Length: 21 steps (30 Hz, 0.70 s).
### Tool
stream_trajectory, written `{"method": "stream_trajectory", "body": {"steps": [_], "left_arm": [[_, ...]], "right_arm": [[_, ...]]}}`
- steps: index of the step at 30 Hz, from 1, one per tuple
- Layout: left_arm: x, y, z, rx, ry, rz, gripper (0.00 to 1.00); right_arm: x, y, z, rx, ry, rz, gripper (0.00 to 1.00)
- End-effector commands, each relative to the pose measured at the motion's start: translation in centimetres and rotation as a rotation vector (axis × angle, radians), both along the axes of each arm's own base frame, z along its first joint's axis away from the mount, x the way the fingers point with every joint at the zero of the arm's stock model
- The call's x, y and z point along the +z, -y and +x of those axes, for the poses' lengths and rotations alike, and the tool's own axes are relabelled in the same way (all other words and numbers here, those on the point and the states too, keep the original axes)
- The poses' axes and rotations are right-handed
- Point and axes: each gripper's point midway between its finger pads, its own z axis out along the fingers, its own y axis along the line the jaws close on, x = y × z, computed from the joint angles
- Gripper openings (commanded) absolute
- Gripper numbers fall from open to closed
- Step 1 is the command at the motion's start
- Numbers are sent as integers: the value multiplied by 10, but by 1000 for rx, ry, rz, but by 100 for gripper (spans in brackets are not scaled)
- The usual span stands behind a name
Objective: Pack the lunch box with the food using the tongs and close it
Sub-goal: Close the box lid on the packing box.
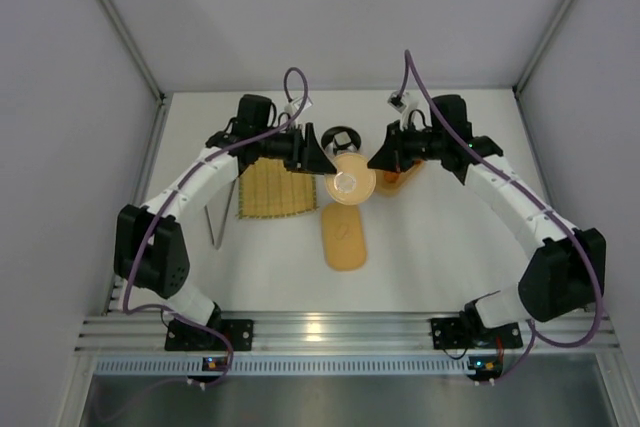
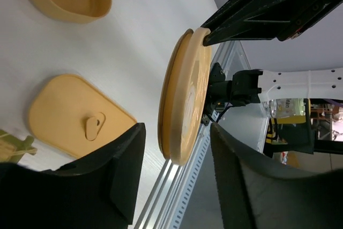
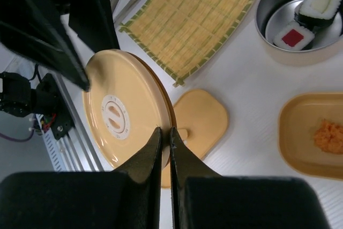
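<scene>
The right claw (image 3: pixel 165 132) pinches the rim of the round tan lid (image 3: pixel 126 113), held roughly flat above the white worktop (image 3: pixel 252 79); the left claw (image 2: pixel 177 132) stands open astride it.

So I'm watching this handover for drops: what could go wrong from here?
1. The right tool pinches the lifted round lid only at its thin rim. The lid could pivot or slip out and land on or near the flat oblong lid.
2. The left tool stands open with a finger on each side of the round lid. If it pulls away crooked, it could knock the lid loose.
</scene>
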Motion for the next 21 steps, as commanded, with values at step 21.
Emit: {"method": "stream_trajectory", "body": {"steps": [21], "left_arm": [[42, -112, 108, 494, 276, 48, 98]], "right_arm": [[-50, -8, 172, -366, -158, -22, 0]]}}
